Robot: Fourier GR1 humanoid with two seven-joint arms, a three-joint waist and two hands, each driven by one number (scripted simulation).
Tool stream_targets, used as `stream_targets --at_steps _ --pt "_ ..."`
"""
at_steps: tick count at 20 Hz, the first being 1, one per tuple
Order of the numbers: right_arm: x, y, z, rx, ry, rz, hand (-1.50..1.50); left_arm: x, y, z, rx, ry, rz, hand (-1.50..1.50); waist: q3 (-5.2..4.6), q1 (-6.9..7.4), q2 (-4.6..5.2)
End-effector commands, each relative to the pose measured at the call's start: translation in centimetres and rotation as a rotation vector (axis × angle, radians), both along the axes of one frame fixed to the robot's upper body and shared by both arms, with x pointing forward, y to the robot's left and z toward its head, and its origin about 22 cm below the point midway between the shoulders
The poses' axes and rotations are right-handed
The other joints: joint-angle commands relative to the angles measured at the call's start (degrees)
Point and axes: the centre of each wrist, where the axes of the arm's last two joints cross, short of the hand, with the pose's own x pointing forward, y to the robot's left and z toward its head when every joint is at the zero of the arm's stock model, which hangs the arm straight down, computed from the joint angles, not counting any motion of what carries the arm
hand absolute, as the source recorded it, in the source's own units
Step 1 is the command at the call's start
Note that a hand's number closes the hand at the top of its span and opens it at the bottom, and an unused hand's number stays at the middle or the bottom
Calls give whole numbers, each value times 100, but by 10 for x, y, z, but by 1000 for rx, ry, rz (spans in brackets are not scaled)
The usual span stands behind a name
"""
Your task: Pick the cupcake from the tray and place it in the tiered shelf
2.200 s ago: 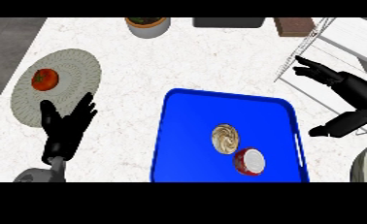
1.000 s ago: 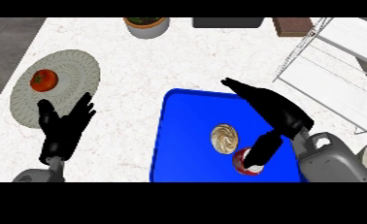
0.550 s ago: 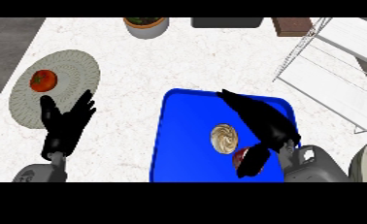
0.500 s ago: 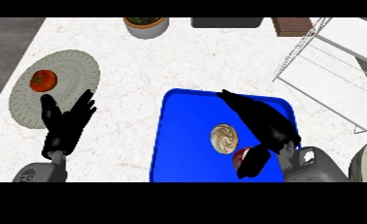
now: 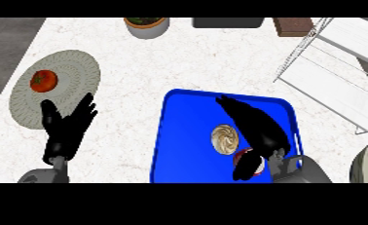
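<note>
A blue tray [image 5: 179, 136] lies at the front of the counter. On it sit a beige swirled cupcake and, just to its lower right, a small red-and-white tub [image 5: 247, 157]. My right hand [image 5: 259, 126] stretches over the tray's right half with its fingers nearly straight. Its thumb reaches down across the tub and hides much of it. I cannot see the hand closed round the cupcake. The white wire tiered shelf [image 5: 323, 63] stands at the right edge. My left hand [image 5: 68, 129] rests open at the lower left, fingers up.
A grey woven plate [image 5: 72, 73] with a tomato [image 5: 43, 80] lies at the left. Along the back stand a potted plant, a dark flat thing [image 5: 226, 22] and a brown box [image 5: 295, 26]. White marbled counter [image 5: 194, 58] stretches between the tray and the back row.
My right hand has swung from beside the shelf leftward and down over the tray, ending over the red-and-white tub. In the last half second it has barely moved. The left hand has stayed put.
</note>
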Motion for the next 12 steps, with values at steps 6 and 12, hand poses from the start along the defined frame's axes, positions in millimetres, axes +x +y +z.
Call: stream_targets --at_steps 6,12 --pt "-13 -9 -26 -90 -43 -27 -150 0 -13 -8 11 13 -6 0 0 -13 -5" --pt "4 26 -54 -85 -61 -29 -150 4 4 9 5 -9 -11 0 0 0 1"
